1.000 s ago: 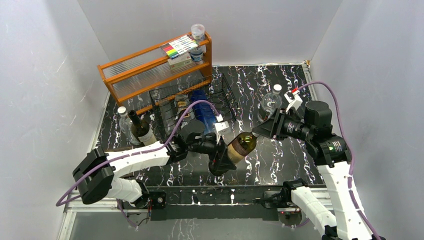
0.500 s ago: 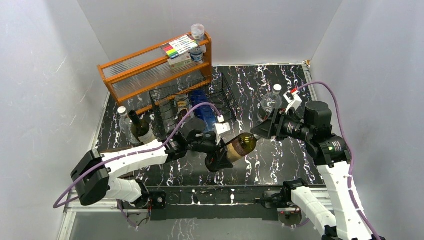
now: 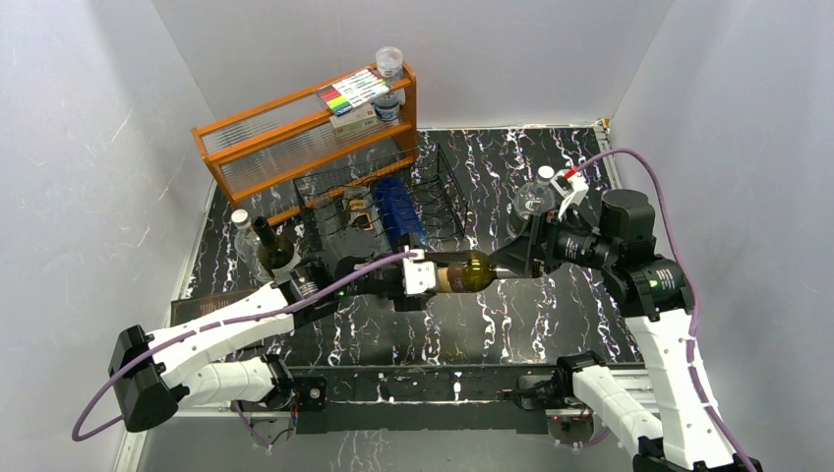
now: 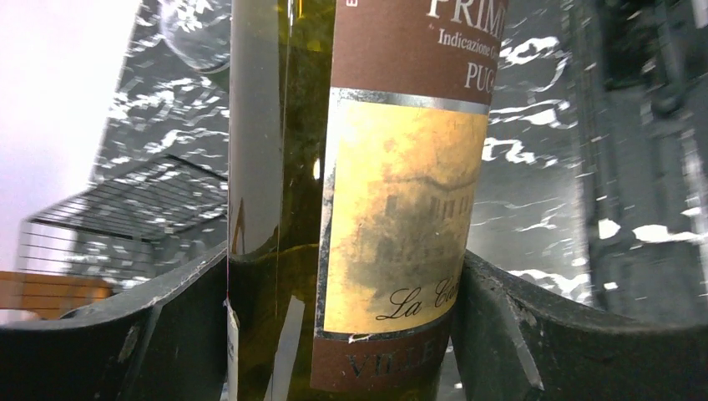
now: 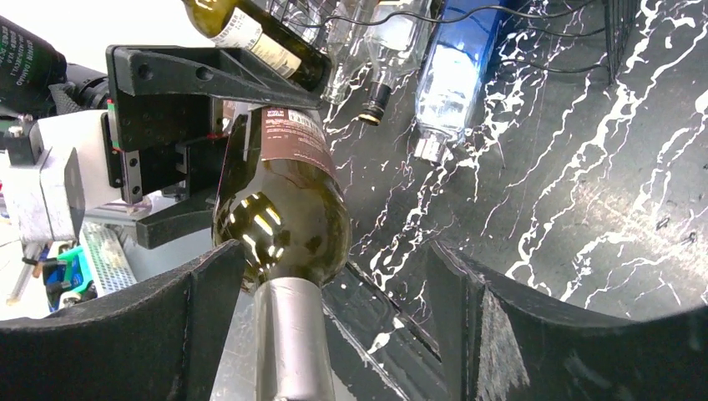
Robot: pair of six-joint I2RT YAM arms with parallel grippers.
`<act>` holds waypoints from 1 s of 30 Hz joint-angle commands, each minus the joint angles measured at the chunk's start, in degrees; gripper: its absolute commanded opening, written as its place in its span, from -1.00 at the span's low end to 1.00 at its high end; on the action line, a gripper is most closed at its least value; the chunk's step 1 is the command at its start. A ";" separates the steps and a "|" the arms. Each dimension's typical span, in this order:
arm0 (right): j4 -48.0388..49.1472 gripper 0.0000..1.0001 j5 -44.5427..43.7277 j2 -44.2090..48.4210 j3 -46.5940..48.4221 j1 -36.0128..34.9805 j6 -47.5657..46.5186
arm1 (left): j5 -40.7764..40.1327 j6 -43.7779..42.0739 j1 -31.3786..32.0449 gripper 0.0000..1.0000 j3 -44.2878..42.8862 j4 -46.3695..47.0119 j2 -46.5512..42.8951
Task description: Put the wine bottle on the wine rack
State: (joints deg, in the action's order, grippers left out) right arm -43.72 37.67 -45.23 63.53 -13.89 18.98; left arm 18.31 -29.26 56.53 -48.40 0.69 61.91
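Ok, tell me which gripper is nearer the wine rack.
Left. The left gripper grips the wine bottle just in front of the wine rack; the right gripper sits farther right, open around the bottle's neck.

White arms [image 3: 226, 323], black joints [image 3: 626, 218], purple cables [image 3: 615, 149]

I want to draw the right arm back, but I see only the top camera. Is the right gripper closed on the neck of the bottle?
Observer: No. The right wrist camera shows the right gripper open; the foil neck of the wine bottle lies near one finger, with a clear gap to the other.
Operator: And does the left gripper really hold the bottle?
Observer: Yes. In the left wrist camera both fingers of the left gripper press against the bottle's body, at the lower part of its label.
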 commanded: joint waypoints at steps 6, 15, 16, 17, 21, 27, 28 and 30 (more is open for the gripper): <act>-0.31 0.78 4.86 -0.40 4.20 0.11 -4.11 | -9.28 -25.69 0.25 -1.00 -4.78 5.37 -2.11; -2.13 0.76 6.73 0.08 -0.05 -0.11 -4.88 | -8.08 -32.19 0.25 -1.00 -4.28 8.28 -2.00; -2.15 0.75 6.76 -0.05 -0.59 -0.23 -4.81 | -7.57 -32.31 0.24 -1.00 -4.35 8.50 -2.02; -2.15 0.75 6.86 -0.26 -1.20 -0.32 -4.68 | -7.17 -32.30 0.29 -1.00 -4.44 8.62 -1.95; -2.04 0.69 7.14 -0.72 -2.60 -0.97 -4.61 | -6.25 -32.71 0.25 -1.00 -4.73 8.48 -1.55; -1.63 0.64 7.77 -1.34 -3.30 -2.40 -4.56 | -6.18 -36.14 0.25 -1.00 -5.24 9.06 -0.63; -1.63 0.63 7.77 -1.61 -3.53 -2.86 -4.52 | -5.89 -36.49 0.26 -1.00 -5.28 9.14 -0.51; -1.92 0.60 7.53 -2.10 -3.90 -4.03 -4.61 | -5.30 -37.85 0.24 -1.00 -5.82 9.09 -0.19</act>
State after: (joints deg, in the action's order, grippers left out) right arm -46.65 43.77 -46.65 60.10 -16.10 14.83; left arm 10.00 -63.68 56.53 -49.43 2.74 62.59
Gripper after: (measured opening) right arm 0.814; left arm 0.770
